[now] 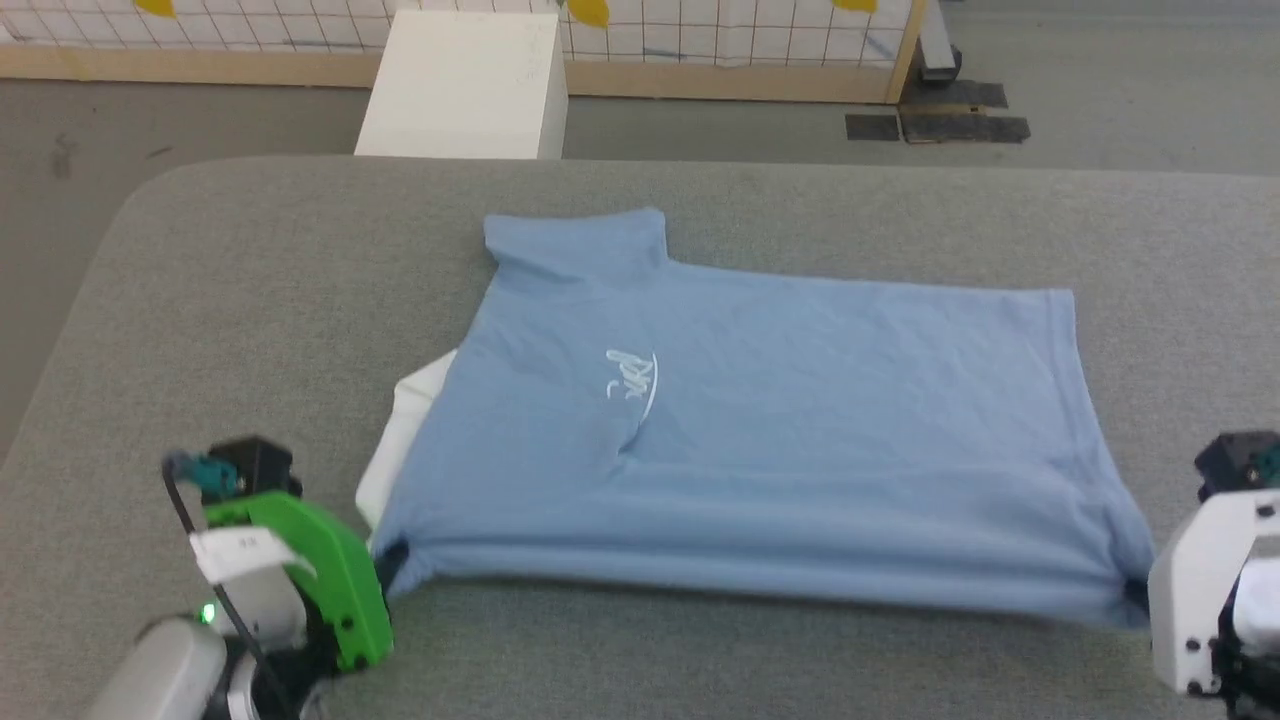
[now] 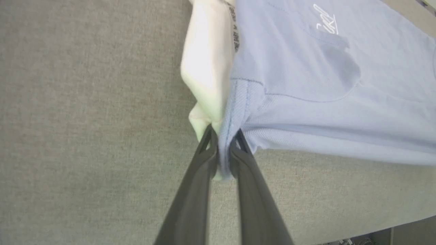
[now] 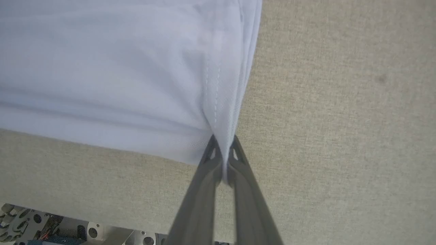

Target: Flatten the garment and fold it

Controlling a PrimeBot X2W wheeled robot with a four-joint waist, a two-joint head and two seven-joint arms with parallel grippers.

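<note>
Garment: the light-blue garment (image 1: 760, 440) lies spread out sideways in the middle of the grey padded bench (image 1: 250, 280), with its length running left to right.
Sleeve: one short sleeve (image 1: 580, 245) sticks out flat toward the far side, at the garment's left end.
White band: a white band (image 1: 405, 430) shows from under the blue cloth at the left edge. In the left wrist view it bunches down into the held corner.
Mark: a small white script mark (image 1: 633, 378) sits on the blue cloth left of centre, with a soft crease just below it.
Left end effector: the left end effector (image 1: 392, 565) is at the near-left corner of the garment. Its two dark fingers (image 2: 201, 177) are pressed together, pinching blue hem and white band between them.
Right end effector: the right end effector (image 1: 1135, 595) is at the near-right corner. Its dark fingers are pressed together on a gathered fold of the stitched blue hem.
Near edge: it runs stretched in a nearly straight line between the two held corners, with a thin shadow on the bench beneath it.
Surroundings: a white box (image 1: 465, 85) stands on the floor (image 1: 700, 130) beyond the far side of the bench.
</note>
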